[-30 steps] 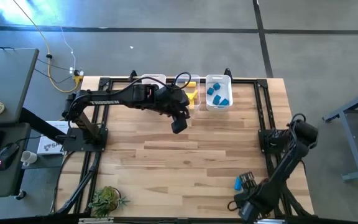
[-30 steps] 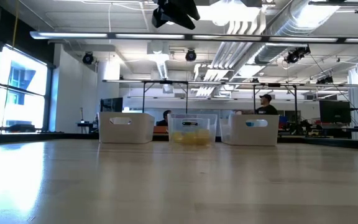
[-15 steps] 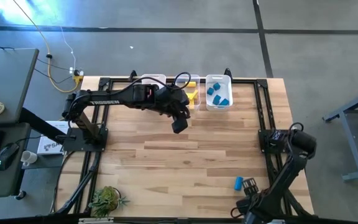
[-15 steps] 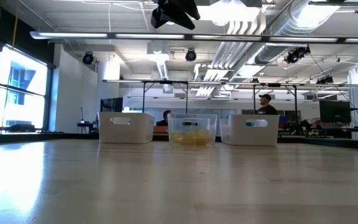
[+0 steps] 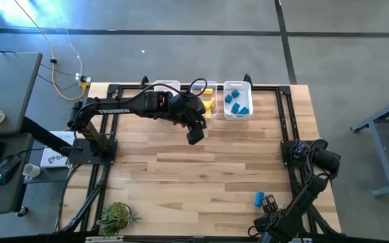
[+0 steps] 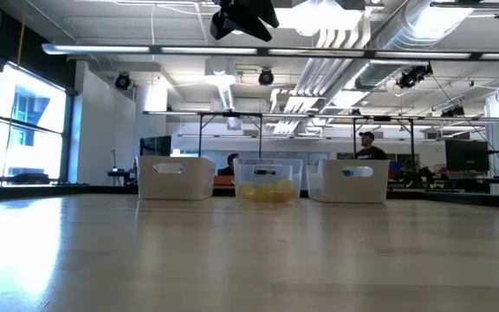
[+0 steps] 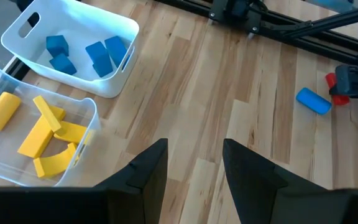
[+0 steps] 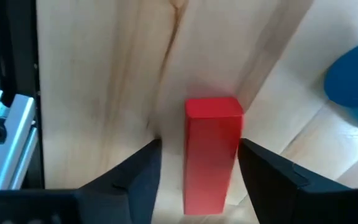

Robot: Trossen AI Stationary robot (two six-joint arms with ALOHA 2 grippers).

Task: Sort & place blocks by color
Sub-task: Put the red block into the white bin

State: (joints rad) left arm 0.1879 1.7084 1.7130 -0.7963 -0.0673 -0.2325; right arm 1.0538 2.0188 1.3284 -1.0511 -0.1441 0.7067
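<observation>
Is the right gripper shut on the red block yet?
Not yet. The right gripper straddles the red block, with a visible gap only between it and the left finger; the block lies on the table.

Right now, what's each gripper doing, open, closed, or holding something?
Left gripper: open, empty, raised near the bins.
Right gripper: open, fingers either side of the red block, not gripping it.

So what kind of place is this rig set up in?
Probably an open-plan lab or workshop: exposed ceiling ducts overhead, a desk with keyboard and mouse beside the wooden table, and a person among workbenches behind the bins.
</observation>
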